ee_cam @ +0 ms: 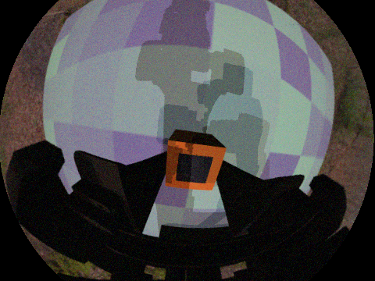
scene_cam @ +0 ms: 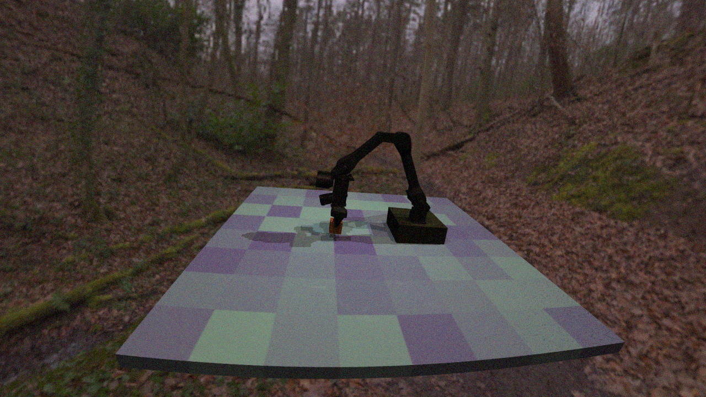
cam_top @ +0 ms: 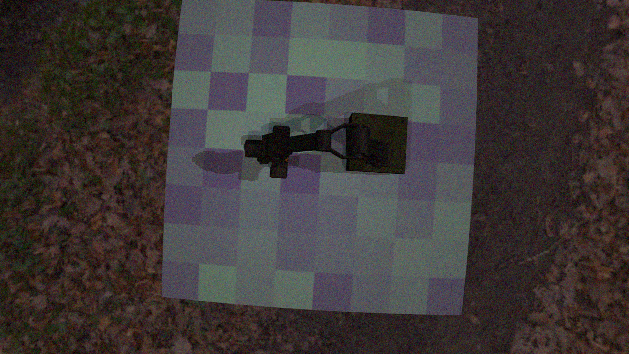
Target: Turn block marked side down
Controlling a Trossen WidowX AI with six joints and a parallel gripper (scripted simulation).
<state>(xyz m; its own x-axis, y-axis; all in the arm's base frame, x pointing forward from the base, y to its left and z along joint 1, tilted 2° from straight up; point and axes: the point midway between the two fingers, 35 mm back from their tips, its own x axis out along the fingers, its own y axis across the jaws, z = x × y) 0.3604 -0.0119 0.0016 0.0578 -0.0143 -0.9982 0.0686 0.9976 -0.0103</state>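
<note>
Orange sides and a dark square mark: that's the block [cam_top: 286,160] [scene_cam: 335,227] [ee_cam: 192,168], pinched between the jaws! They stand roughly half open, spaced by the block's width, one on each side of it, and the mark faces up towards the wrist. That side-on hold makes sense, I'd say: it leaves the marked face free and gives the arm [cam_top: 303,142] [scene_cam: 365,151] something to turn. Below is the checkered counter [cam_top: 334,264] [scene_cam: 315,296] [ee_cam: 90,97], with the block right at its surface or just above; I can't tell which. Out to the right sits the dark base [cam_top: 398,166] [scene_cam: 417,236], well apart, the arm arching left from it, probably for room to tip the wrist. The flip itself remains to be done. Next call, in my judgement: lift clear, then roll, because turning this low could scrape a corner or twist the block loose.
</note>
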